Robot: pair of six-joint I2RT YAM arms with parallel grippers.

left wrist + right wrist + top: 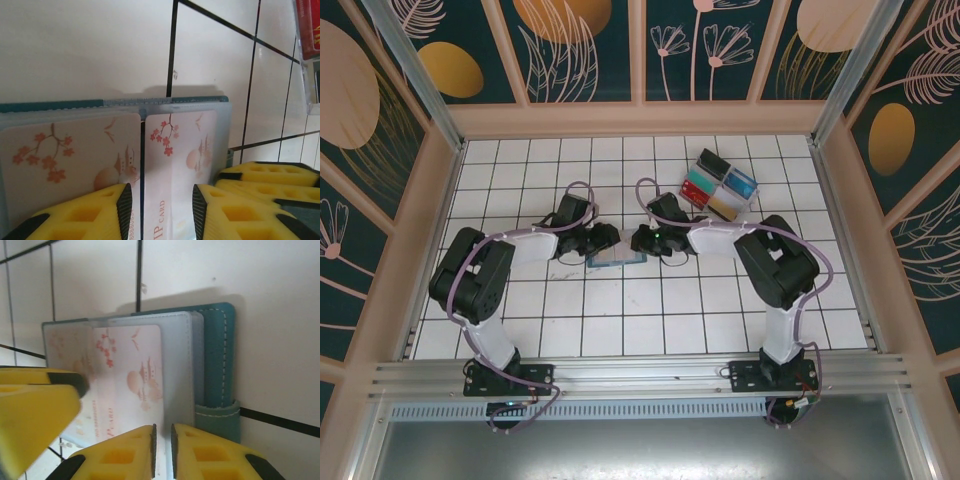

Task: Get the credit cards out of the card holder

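The open holder [617, 258] at bench [720, 320] centre is flanked: left gripper [160, 210] at 9 o'clock, unclenched over a card [182, 150], probably for pinching; right gripper [162, 450] at 3 o'clock, nearly closed, hold untellable, perhaps steadying.

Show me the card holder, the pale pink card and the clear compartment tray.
card holder [220, 355], right wrist view, teal outer cover.
pale pink card [180, 150], left wrist view, blossom-printed face.
compartment tray [720, 185], top view, middle divider.
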